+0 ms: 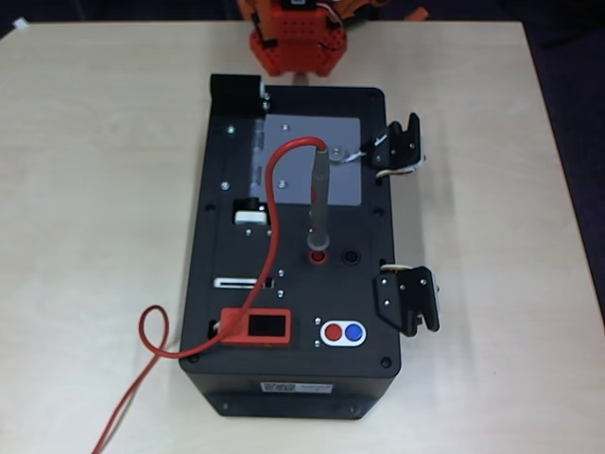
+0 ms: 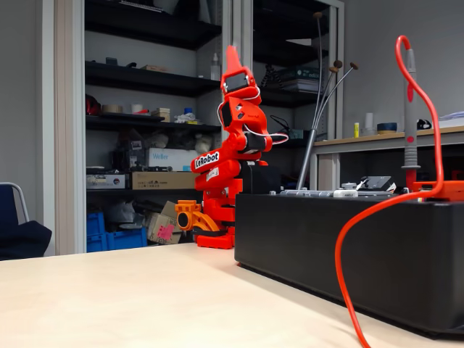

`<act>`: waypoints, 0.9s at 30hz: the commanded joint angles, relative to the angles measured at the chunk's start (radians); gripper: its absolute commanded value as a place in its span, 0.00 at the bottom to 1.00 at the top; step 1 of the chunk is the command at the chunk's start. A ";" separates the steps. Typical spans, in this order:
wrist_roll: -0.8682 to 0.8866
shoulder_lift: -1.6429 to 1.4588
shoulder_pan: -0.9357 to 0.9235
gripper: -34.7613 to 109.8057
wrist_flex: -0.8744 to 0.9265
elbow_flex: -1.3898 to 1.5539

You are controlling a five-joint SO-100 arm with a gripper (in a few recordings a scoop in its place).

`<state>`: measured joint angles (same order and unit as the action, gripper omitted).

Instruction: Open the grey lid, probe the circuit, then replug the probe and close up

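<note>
in the overhead view the grey lid (image 1: 313, 159) lies flat and closed at the upper centre of the black box (image 1: 293, 374), and the probe (image 1: 319, 203) stands plugged in the red socket (image 1: 318, 255) mid-frame, leaning over the lid. the end effector (image 2: 233, 61) sits folded upright at upper centre of the wrist view; whether its fingers are apart i cannot tell. a likely risk: reaching for the lid could knock the probe or snag the red cable (image 1: 274, 236) arching over the lid's left part.
</note>
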<state>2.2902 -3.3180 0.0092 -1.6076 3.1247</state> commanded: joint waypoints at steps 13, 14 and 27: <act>-0.319 0.066 0.043 0.24 0.973 -0.365; -0.318 0.074 0.067 0.24 1.075 -0.399; -0.713 0.342 0.250 0.24 1.994 -0.678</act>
<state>1.7073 -3.0250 0.2224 0.2823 2.5157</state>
